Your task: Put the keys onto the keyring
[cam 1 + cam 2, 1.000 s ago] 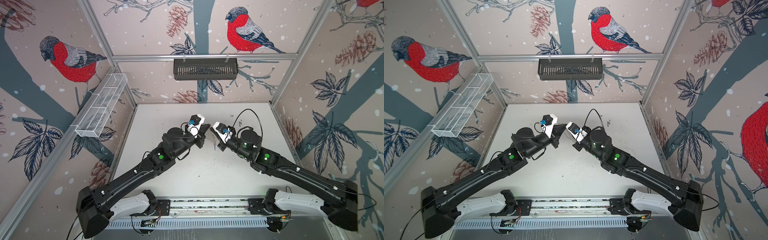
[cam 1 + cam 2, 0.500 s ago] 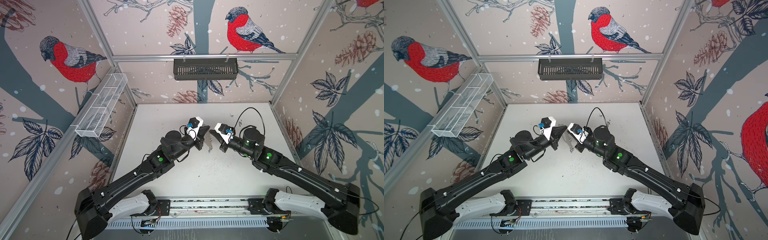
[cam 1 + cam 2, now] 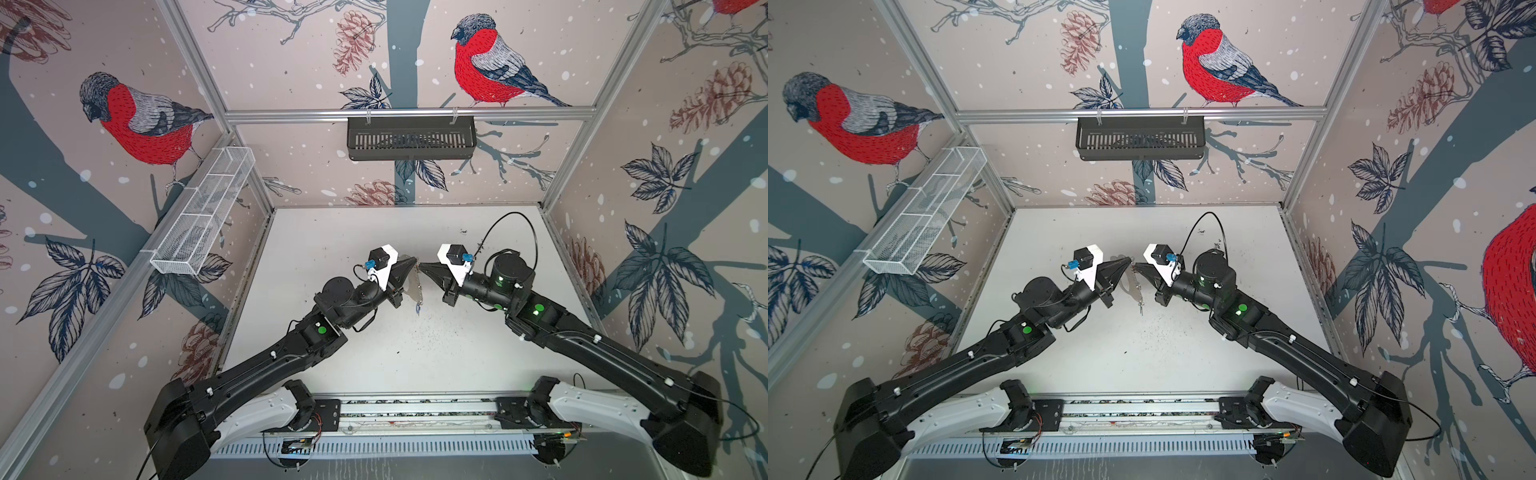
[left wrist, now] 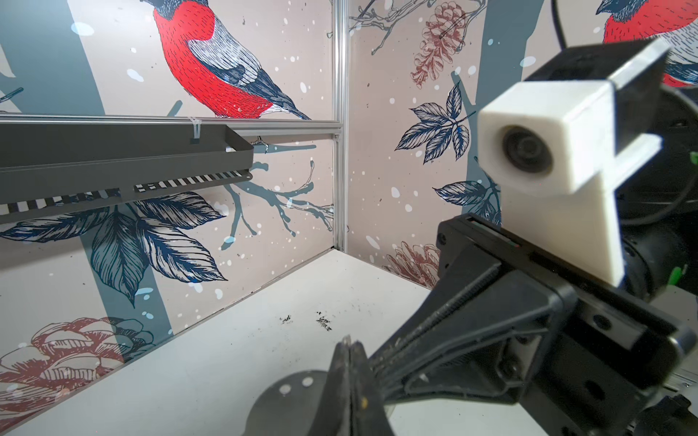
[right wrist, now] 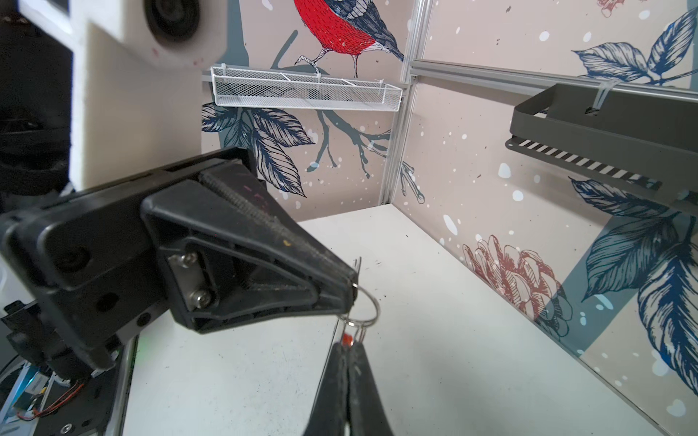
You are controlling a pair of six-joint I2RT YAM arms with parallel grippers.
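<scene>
In both top views the left end effector [image 3: 414,262] and right end effector [image 3: 422,266] meet tip to tip above the bench [image 3: 415,357]. The shiny keyring [image 3: 411,286] hangs from the left one's closed jaws, with a blue-tagged key [image 3: 418,309] dangling below. Only the right wrist view shows a metal ring [image 5: 368,305] at the left tip and a red tag [image 5: 346,339] pinched in the right one's closed jaws.
</scene>
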